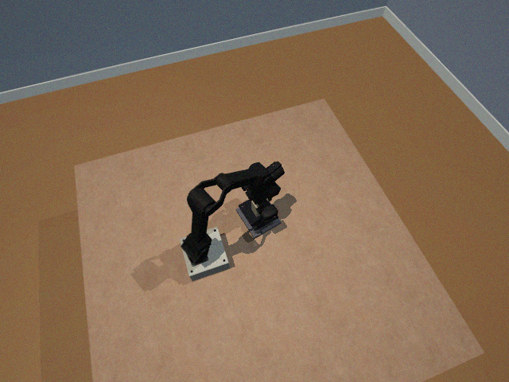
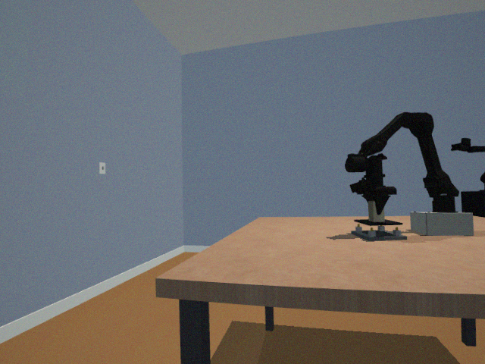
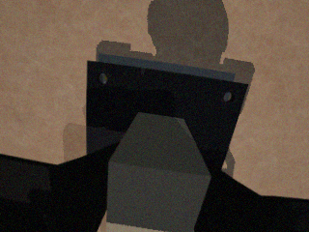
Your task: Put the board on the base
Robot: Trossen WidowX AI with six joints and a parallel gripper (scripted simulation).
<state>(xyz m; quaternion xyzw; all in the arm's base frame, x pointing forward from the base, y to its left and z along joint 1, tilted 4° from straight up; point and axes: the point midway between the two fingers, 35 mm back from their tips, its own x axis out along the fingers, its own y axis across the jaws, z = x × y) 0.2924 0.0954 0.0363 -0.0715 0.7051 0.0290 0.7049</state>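
One black board [image 1: 245, 208] [image 2: 364, 221] [image 3: 159, 92], held level just above the grey base [image 1: 255, 235] [image 2: 399, 237] [image 3: 164, 66], pins below it; one gripper [image 2: 376, 211] [image 3: 156, 149], jaws closed on the square handle [image 2: 376, 216] [image 3: 158, 145]. Likely faults: slight offset or twist, landing the board on pin tips; early release, leaving it tilted; withdrawal with fingers dragging the handle, lifting a corner.

One view looks steeply down from high above my bench [image 1: 328, 267] [image 2: 313, 258], far enough back to take in floor and walls. Another stands off past a bench corner, just above top height, facing across it toward my arm [image 1: 199, 222] [image 2: 429, 152]. Both share arm, board [image 1: 248, 209] [image 2: 367, 221] [image 3: 164, 92] and base [image 1: 254, 235] [image 2: 376, 236] [image 3: 164, 67]. The third rides at my wrist, close in, looking down over the handle [image 2: 376, 212] [image 3: 156, 169] onto the board, with a strip of base beyond.
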